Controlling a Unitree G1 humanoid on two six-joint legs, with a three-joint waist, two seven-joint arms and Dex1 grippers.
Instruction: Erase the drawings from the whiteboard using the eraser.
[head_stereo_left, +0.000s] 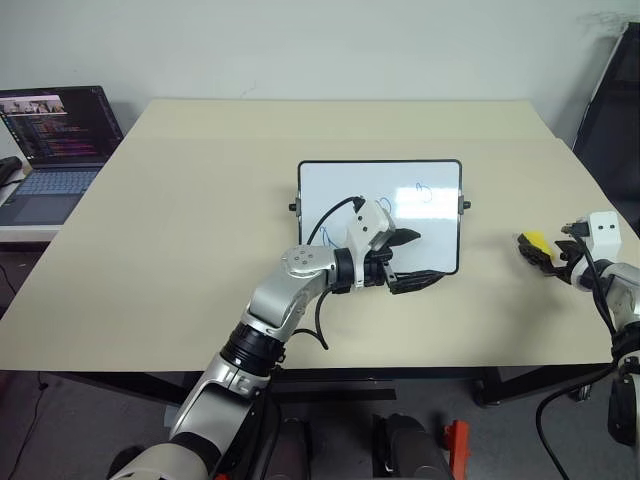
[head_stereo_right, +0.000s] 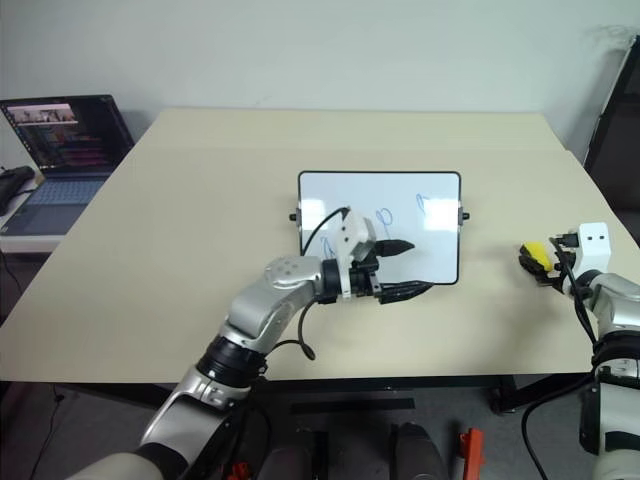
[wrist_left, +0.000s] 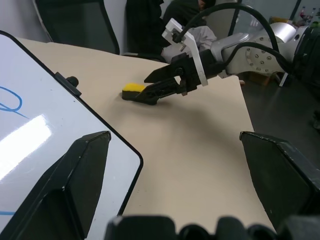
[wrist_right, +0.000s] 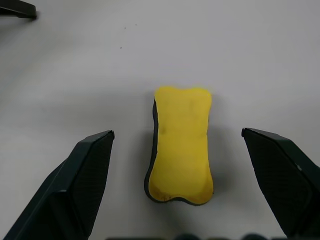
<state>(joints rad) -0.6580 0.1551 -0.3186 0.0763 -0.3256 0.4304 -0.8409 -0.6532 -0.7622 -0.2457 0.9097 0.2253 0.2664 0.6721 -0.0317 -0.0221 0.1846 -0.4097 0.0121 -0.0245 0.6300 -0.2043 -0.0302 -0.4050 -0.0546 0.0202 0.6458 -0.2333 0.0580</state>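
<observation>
Head view: the whiteboard (head_stereo_left: 380, 215) lies mid-table (head_stereo_left: 180, 260) with blue drawings (head_stereo_left: 418, 192) on it, the left tool (head_stereo_left: 405, 262) spread wide over its near edge.

Right wrist view: the eraser (wrist_right: 181, 144) (yellow, dark underneath) lies between the right tool's (wrist_right: 182, 175) wide-open fingers (wrist_right: 80, 180), untouched.
</observation>
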